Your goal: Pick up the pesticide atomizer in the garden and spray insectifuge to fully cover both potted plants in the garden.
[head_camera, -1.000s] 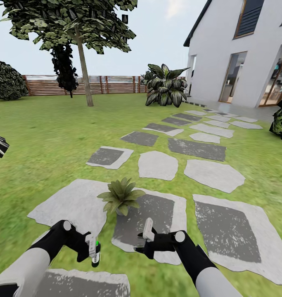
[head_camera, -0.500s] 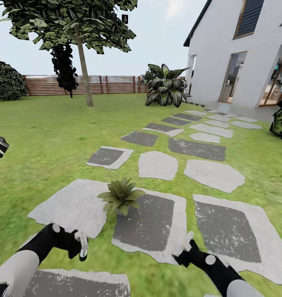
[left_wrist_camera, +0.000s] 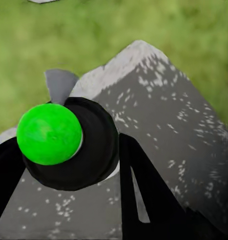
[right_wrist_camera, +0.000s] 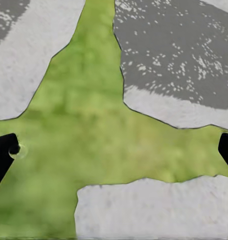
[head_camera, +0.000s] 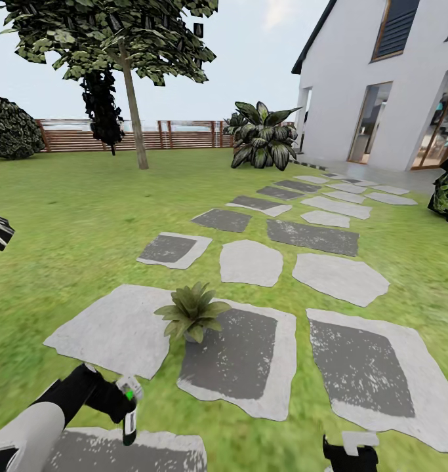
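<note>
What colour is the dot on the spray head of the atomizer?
Bright green. The dot on the pesticide atomizer shows best in the left wrist view.

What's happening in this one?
The robot stands on the lawn facing a potted plant that sits on a stepping stone. Its left gripper holds the pesticide atomizer, low beside the plant. The right gripper is open and empty at the frame's bottom edge.

Potted plant (head_camera: 192, 313) on stepping stone (head_camera: 240, 357), lawn (head_camera: 73, 216) around, fence (head_camera: 138, 134) far behind.
</note>
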### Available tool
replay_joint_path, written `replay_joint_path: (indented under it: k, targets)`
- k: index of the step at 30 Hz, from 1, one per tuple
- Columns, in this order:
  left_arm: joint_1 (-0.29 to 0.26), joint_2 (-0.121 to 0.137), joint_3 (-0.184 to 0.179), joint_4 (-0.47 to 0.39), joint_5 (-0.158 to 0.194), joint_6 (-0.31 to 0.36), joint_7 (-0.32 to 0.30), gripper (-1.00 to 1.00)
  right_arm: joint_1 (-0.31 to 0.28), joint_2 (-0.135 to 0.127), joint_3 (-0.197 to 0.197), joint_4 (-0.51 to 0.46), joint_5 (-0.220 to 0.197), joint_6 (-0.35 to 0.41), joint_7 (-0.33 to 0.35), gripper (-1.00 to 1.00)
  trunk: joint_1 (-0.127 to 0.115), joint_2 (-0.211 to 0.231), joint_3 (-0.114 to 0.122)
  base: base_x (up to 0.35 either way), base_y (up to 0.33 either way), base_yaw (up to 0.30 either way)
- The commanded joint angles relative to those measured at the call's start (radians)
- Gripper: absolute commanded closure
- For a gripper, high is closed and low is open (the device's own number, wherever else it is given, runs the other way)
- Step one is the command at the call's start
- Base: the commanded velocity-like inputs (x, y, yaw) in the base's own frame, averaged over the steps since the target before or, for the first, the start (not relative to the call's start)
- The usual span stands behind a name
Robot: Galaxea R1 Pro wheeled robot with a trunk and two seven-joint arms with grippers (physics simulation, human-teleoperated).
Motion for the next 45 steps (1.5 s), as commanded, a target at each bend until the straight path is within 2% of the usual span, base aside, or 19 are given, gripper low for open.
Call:
replay_joint_path:
  k: [1, 4, 8, 18, 29, 37, 45]
  targets:
    - [-0.001, -0.003, 0.008, -0.003, 0.001, 0.050, -0.006, 1.00, 0.001, 0.001, -0.007, 0.002, 0.009, -0.005, -0.004, -1.00, 0.000, 0.000, -0.001, 0.000, 0.000, 0.000]
    - [-0.004, -0.011, 0.004, -0.017, 0.006, 0.190, -0.006, 1.00, 0.004, 0.001, -0.007, 0.004, 0.006, -0.007, -0.007, -1.00, 0.000, 0.000, -0.001, 0.000, 0.000, 0.000]
    - [-0.004, -0.022, 0.003, -0.082, 0.004, 0.277, -0.005, 1.00, 0.005, 0.003, -0.008, 0.005, 0.004, -0.006, -0.009, -1.00, 0.000, 0.000, -0.001, 0.084, 0.000, 0.000]
    - [-0.004, -0.027, 0.008, -0.175, 0.007, 0.296, -0.002, 1.00, 0.005, 0.005, -0.008, 0.026, 0.003, -0.006, -0.007, -1.00, 0.000, 0.000, -0.001, 0.318, 0.000, 0.000]
    - [-0.004, -0.029, 0.008, -0.179, 0.007, 0.297, -0.002, 1.00, 0.005, 0.007, -0.007, 0.027, 0.003, -0.006, -0.007, -1.00, 0.000, 0.000, -0.001, 0.339, 0.019, 0.000]
    - [-0.003, -0.029, -0.005, -0.171, -0.004, 0.333, -0.005, 1.00, 0.005, 0.007, -0.007, 0.027, 0.003, -0.006, -0.007, -1.00, 0.000, 0.000, -0.001, 0.297, 0.205, 0.000]
    - [-0.002, -0.029, -0.012, -0.165, -0.003, 0.337, -0.006, 1.00, 0.005, 0.010, -0.008, 0.027, 0.003, -0.006, -0.008, -1.00, 0.000, 0.000, -0.008, 0.288, 0.206, -0.066]
